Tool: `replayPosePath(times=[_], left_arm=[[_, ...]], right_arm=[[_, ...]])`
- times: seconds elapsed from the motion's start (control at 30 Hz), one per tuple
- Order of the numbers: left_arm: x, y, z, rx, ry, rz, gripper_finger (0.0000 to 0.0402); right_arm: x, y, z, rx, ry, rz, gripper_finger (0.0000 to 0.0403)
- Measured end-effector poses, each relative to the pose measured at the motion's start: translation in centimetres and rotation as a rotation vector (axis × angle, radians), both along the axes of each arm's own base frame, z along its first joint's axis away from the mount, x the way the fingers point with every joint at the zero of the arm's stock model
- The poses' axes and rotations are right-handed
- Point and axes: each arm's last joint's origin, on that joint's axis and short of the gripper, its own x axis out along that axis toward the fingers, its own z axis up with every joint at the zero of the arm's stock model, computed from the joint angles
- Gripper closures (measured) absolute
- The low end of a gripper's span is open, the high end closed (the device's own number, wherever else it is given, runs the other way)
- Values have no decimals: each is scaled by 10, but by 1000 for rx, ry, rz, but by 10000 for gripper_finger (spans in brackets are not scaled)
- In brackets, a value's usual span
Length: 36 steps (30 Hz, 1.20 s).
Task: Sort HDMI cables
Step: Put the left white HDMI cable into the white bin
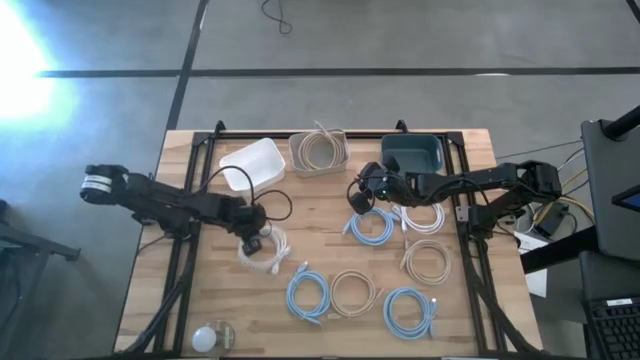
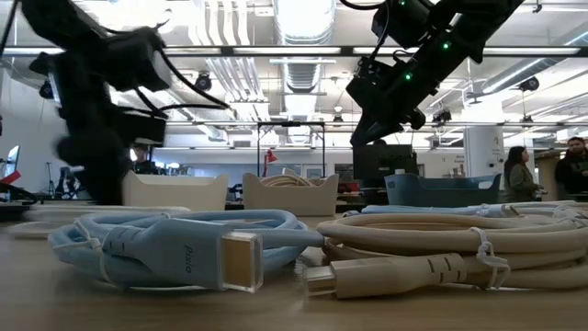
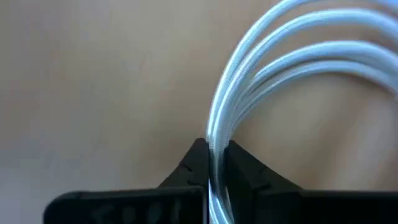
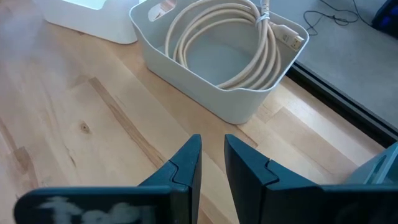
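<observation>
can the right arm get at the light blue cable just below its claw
Probably yes: the right claw hangs empty, nearly closed, just above the light blue cable, with nothing between them. It would have to open first.

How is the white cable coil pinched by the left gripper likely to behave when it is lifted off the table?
The left gripper pinches the whole bundle of strands at one side of the white cable coil, so the loops will probably lift together and hang from it. It looks thin, so likely light. Its smooth jacket might slip, and if the loops are not tied they may spread.
</observation>
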Motion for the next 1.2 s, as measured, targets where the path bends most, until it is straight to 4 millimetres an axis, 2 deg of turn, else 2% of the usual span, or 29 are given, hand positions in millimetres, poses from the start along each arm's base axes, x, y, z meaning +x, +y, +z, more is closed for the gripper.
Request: replayPosePath(times=[0.13,0.23,0.37,0.63,0.77,1.0,1.2], left_arm=[[0,4,15,139,0,40,374],[7,6,35,224,-38,50,363],[15,9,63,353,-69,48,368],[22,23,115,880,-25,142,369],[22,35,131,983,24,187,370],[16,64,136,987,106,283,368],[5,87,122,969,181,402,366]], right_arm=[[0,0,0,0,1,0,339],[-1,0,-1,0,3,0,339],[-1,0,-1,1,5,0,339],[-1,0,-2,1,7,0,339],[1,0,-6,3,21,0,339],[3,0,-12,16,36,-10,339],[3,0,-12,17,33,-11,339]])
